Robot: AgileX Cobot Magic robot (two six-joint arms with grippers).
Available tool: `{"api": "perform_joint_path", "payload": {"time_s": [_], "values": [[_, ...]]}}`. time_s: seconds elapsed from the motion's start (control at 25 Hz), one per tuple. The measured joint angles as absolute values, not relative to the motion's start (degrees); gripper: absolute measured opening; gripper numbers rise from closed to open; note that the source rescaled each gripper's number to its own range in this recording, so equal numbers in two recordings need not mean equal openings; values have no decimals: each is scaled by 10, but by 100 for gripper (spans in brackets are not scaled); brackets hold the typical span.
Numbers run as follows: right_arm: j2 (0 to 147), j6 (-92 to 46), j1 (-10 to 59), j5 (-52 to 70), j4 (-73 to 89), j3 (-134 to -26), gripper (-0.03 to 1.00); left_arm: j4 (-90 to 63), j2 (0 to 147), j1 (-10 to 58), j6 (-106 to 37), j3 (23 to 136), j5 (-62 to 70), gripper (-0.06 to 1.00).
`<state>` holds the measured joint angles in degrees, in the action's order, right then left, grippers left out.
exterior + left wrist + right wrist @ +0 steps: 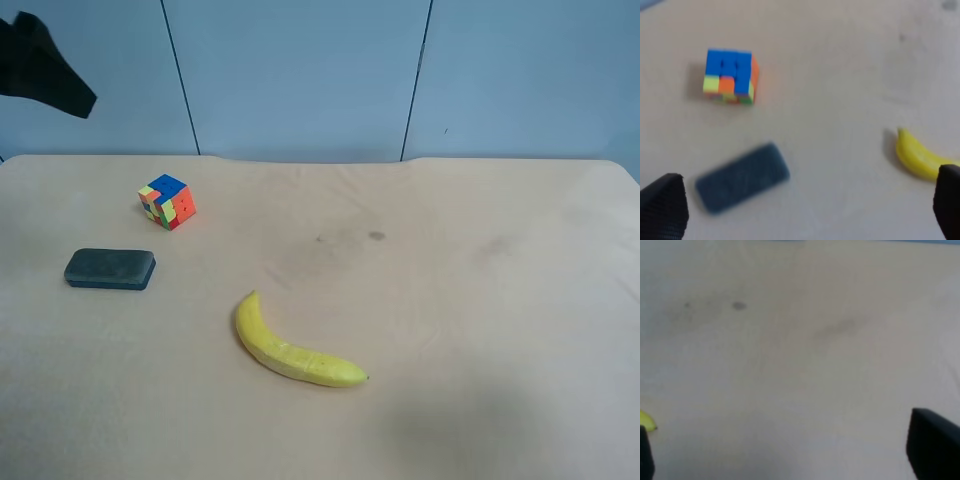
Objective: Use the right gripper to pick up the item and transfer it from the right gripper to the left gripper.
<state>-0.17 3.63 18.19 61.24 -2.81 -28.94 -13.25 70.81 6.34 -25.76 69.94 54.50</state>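
The puzzle cube [167, 201] sits on the tan table [480, 300] at the exterior high view's left; its top is mostly blue. It also shows in the left wrist view [731, 76], ahead of the left gripper [805, 200], which is open and empty with its fingertips [665, 202] far apart. The right gripper [790, 447] is open and empty over bare table, with both dark fingertips [932, 447] showing. The cube is not in the right wrist view. A black arm part [45, 65] hangs at the exterior high view's upper left corner.
A yellow banana [290, 350] lies near the table's middle front; it shows in the left wrist view [920, 157], and its tip shows in the right wrist view [646, 420]. A dark flat block [110, 268] lies in front of the cube, as the left wrist view [742, 177] also shows.
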Motion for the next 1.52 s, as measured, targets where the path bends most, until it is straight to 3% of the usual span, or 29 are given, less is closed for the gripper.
{"api": "perform_joint_path", "payload": {"time_s": [0.24, 0.6, 1.04, 1.52], "values": [[-2, 36, 182, 612, -28, -289, 100, -96, 590, 63, -223, 657, 636, 99], [-2, 36, 182, 612, -28, -289, 100, -93, 313, 63, -191, 474, 652, 99], [-2, 36, 182, 612, -28, -289, 100, -81, 16, 63, -144, 354, 671, 99], [-2, 36, 182, 612, -28, -289, 100, -53, -2, 63, -119, 303, 634, 99]]}}
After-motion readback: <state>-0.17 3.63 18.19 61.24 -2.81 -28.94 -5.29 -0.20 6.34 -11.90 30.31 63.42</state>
